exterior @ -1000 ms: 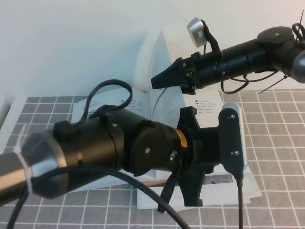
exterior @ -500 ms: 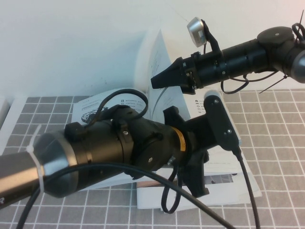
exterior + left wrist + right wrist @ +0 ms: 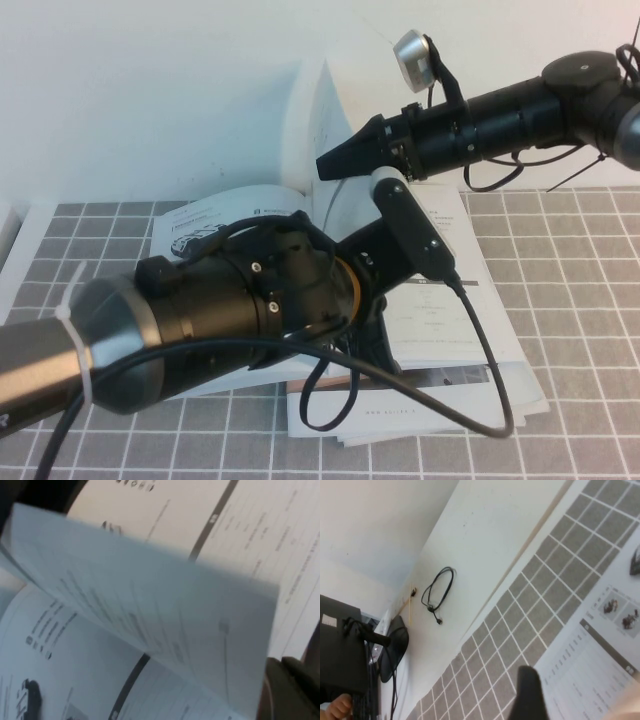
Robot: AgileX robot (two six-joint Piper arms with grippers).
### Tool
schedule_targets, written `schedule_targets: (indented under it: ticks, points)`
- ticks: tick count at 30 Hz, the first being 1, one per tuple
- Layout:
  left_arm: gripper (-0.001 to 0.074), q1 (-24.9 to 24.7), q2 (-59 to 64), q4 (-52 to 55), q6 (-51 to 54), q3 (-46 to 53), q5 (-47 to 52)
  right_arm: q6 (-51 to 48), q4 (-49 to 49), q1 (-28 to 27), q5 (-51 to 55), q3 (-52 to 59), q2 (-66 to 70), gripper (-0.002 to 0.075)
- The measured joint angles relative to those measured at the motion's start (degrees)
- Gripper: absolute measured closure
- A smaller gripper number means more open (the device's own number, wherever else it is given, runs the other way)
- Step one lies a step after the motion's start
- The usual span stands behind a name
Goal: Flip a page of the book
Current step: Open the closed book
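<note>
— Grey-tiled mat (image 3: pixel 580 260) below a plain white wall (image 3: pixel 150 90). Starting with the right gripper (image 3: pixel 335 162)?

— Raised above the far edge of the mat, reaching in from the right edge, tip pointing left. Jaws apart, nothing clamped between them. Only one dark finger (image 3: pixel 530 695) visible in the right wrist view, with mat squares and printed sheets below it.

— And the page (image 3: pixel 315 120)?

— Standing almost upright, just beside and behind that tip, rising from the spine and curving towards the wall. Touching the tip or merely close: cannot tell.

— Left gripper (image 3: pixel 380 310)?

— Low over the middle of the mat, coming in from the near left corner, directly above the spine, mostly hidden behind its own bulky wrist. Apart or together: cannot tell. Very close to the paper, judging by the left wrist view: one lifted sheet (image 3: pixel 165 625) filling most of it, flat printed pages with dark header bars behind and beneath.

— Where is the book (image 3: pixel 440 300) as a whole?

— Lying open in the middle of the mat, spine running from the near edge towards the far edge. Left-hand pages partly covered by the left arm, right-hand pages flat and mostly visible, with small text and tables. Underneath, near the front edge, more white sheets (image 3: pixel 420 425) poking out.
</note>
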Motion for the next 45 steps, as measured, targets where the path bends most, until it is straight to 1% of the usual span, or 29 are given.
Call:
schedule_targets:
  ticks: [4, 10, 17, 22, 24, 26, 29, 31, 33, 34, 36, 40, 43, 45]
  points:
    - [0.0739, 0.0, 0.0, 4.91, -7.34, 0.0, 2.03, -0.37, 0.0, 0.0, 0.0, 0.0, -1.51, 0.0249]
    - [0.0739, 0.0, 0.0, 4.54, -11.39, 0.0, 3.31, -1.0, 0.54, 0.0, 0.0, 0.0, -2.72, 0.0251]
    - [0.0739, 0.0, 0.0, 6.19, -18.72, 0.0, 9.95, -2.04, -0.12, -0.26, 0.0, 0.0, -2.97, 0.0251]
    - [0.0739, 0.0, 0.0, 6.28, -24.08, 0.0, 15.14, -4.22, -8.34, -1.95, 0.11, -0.09, -4.06, 0.0253]
    - [0.0739, 0.0, 0.0, 6.28, -26.01, 0.0, 16.59, -4.22, -14.76, -2.61, 0.11, -0.09, -4.11, 0.0265]
    - [0.0739, 0.0, 0.0, 5.97, -27.29, 0.0, 17.66, -2.84, -21.86, -2.84, 0.2, -0.09, -3.83, 0.0307]
    - [0.0739, 1.4, 0.22, 3.62, -27.77, 0.0, 18.02, 0.72, -31.3, -2.84, 0.22, -0.09, -1.97, 0.0436]
    - [0.0739, 3.15, 0.86, 2.17, -28.05, 0.0, 18.15, 2.26, -34.2, -2.84, 0.33, -0.09, 0.26, 0.0573]
    - [0.0739, 5.4, 2.11, 1.46, -28.27, 0.0, 18.04, 3.16, -35.23, -2.74, 0.33, -0.09, 2.81, 0.0655]
    - [0.0739, 6.77, 2.99, 1.2, -28.36, 0.0, 17.65, 3.54, -35.65, -2.74, 0.33, -0.09, 4.04, 0.068]
    - [0.0739, 9.64, 4.88, 0.21, -28.21, 0.0, 16.91, 5.04, -36.87, -2.74, 0.33, -0.09, 5.64, 0.0706]
    - [0.0739, 14.4, 8.1, -5.48, -24.39, 0.0, 14.08, 8.03, -38.39, -2.63, 0.22, -0.09, 7.0, 0.072]
    - [0.0739, 16.64, 10.33, -11.06, -19.88, 0.0, 11.53, 9.99, -40.11, -2.2, 0.11, -0.13, 7.0, 0.0722]
    - [0.0739, 17.3, 12.06, -14.06, -16.66, 0.0, 10.09, 10.98, -41.54, -1.69, 0.03, -0.34, 6.9, 0.0724]
